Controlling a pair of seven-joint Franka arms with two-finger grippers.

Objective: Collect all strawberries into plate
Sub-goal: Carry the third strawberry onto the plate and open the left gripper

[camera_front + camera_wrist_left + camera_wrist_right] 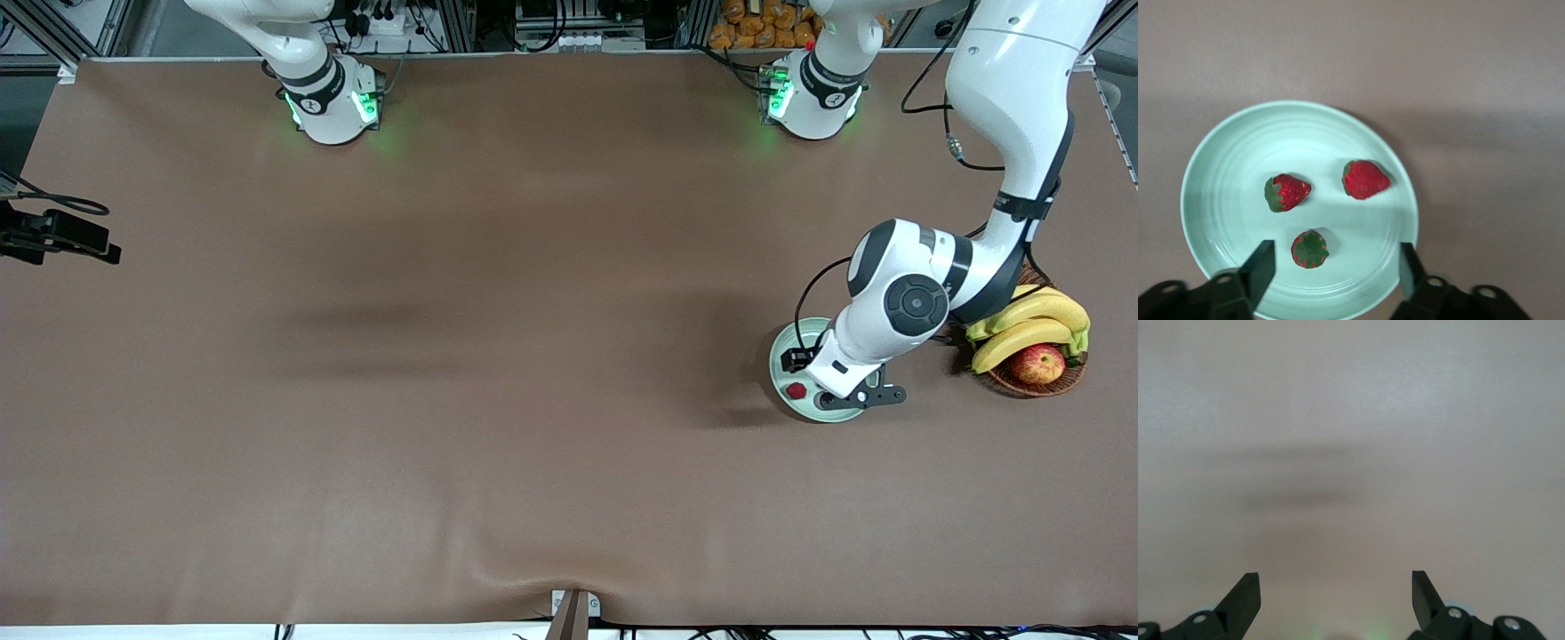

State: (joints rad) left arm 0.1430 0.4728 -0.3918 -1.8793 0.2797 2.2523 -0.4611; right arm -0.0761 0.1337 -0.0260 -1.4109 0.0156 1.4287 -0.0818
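The pale mint-green plate [784,348] lies toward the left arm's end of the table, beside the wicker basket. In the left wrist view the plate [1305,130] holds three strawberries: one lying on its side [1288,192], a second also on its side [1365,179], and a third with its leafy top up [1310,249]. The front view shows just one strawberry [796,389]; the arm hides the others. My left gripper [1336,257] hangs open over the plate [825,391], holding nothing, with the leafy-topped berry lying loose below its fingers. My right gripper [1335,583] is open over bare table.
A brown wicker basket [1040,384] with bananas [1031,320] and a red-yellow apple [1037,363] stands close beside the plate, under the left arm's elbow. My black right gripper [53,236] juts in at the right arm's end of the table.
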